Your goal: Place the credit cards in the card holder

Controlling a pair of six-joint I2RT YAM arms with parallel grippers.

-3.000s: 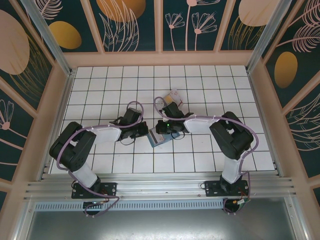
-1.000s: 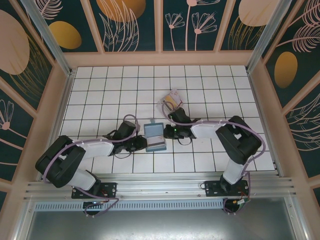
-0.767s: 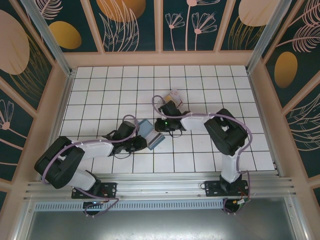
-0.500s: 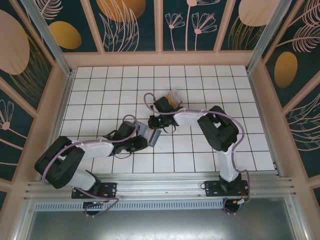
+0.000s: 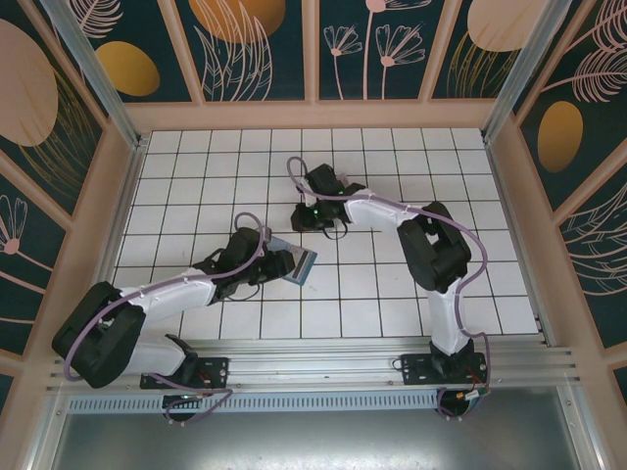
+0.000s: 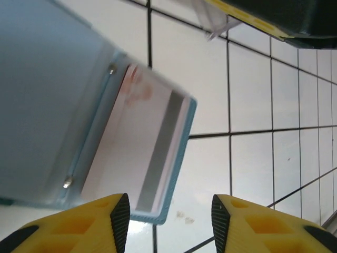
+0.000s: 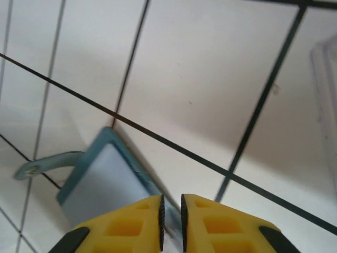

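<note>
Left gripper (image 5: pixel 268 264): released. In its wrist view (image 6: pixel 168 212) the yellow fingertips (image 6: pixel 120 213) stand well apart and clamp nothing. It sits low near the middle of the tabletop (image 5: pixel 392 294), a little toward the near edge, just left of the wallet.

Right gripper (image 5: pixel 312 213): nearly clenched. In its wrist view (image 7: pixel 171 210) only a narrow slit parts the fingers, and nothing can be seen in it. It hangs between the tabletop's middle and the far edge, just beyond the wallet.

Wallet (image 5: pixel 301 262): teal with a grey-blue inside, lying open between the two grippers. In the left wrist view (image 6: pixel 47 105) one flap is large and blurred close to the lens, and it cannot be told whether that flap is lifted. One corner reaches in between the fingertips, and contact with them cannot be told. The right wrist view (image 7: pixel 100 182) shows one corner, partly cut off by the fingers.

Card (image 6: pixel 137 153): a pale card with a grey stripe and a faint reddish smear, lying in the wallet's inner pocket. Its face colour cannot be told.

Holder (image 7: pixel 325 79): a clear plastic rim at the right edge of the right wrist view, mostly cut off. A similar clear edge (image 6: pixel 210 21) shows at the top of the left wrist view, under the yellow and black of the other gripper. From above, the right arm's wrist covers that spot, so what lies in the holder cannot be made out.
</note>
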